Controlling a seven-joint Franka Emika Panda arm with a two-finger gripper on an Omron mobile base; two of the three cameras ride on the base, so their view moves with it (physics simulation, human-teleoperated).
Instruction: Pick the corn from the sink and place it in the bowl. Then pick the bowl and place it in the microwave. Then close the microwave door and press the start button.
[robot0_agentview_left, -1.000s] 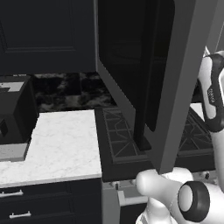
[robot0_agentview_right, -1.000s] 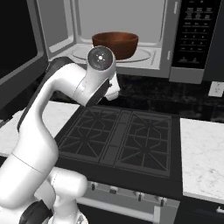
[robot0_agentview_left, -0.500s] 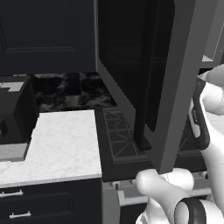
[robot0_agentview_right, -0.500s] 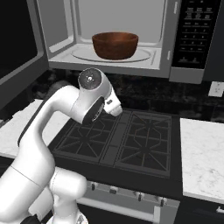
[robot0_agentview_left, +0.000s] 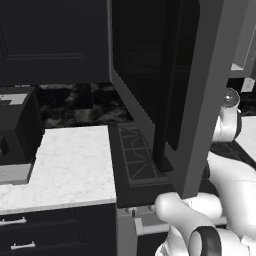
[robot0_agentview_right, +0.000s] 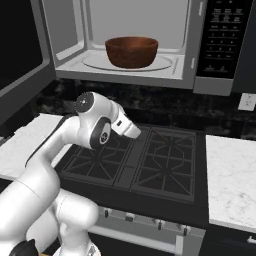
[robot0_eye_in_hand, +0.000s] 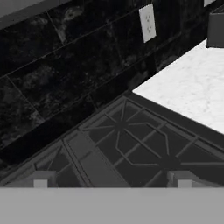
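You have the bowl (robot0_agentview_right: 132, 51) sitting inside the microwave (robot0_agentview_right: 125, 42), on the round glass plate (robot0_agentview_right: 162, 64) at the middle of the cavity floor, upright and well back from the front lip. You cannot see into the bowl from here, so whether the corn lies in it cannot be told. The door (robot0_agentview_left: 165, 85) stands swung wide open on the left side; in the left base view it hangs edge-on in front of you, its dark glass and grey frame reaching down over the stove (robot0_agentview_right: 145, 160), with the bar handle (robot0_agentview_left: 162, 100) running down its face. The control panel (robot0_agentview_right: 222, 32) sits at the right end of the microwave front.

Your arm (robot0_agentview_right: 97, 127) is folded low, its wrist over the rear left burner grates, well below the cavity and apart from the bowl. The pincer (robot0_eye_in_hand: 111, 181) looks down across the stove toward the dark tiled wall; its two tips sit at the bottom of the hand view, spread wide apart with nothing between them but grate, so it is fully open and holds nothing.

In the hand view a white bench (robot0_eye_in_hand: 192, 92) meets the far right edge of the stove, and a wall outlet (robot0_eye_in_hand: 147, 22) sits on the tiles above that corner. In the left base view another bench (robot0_agentview_left: 60, 165) lies left of the stove
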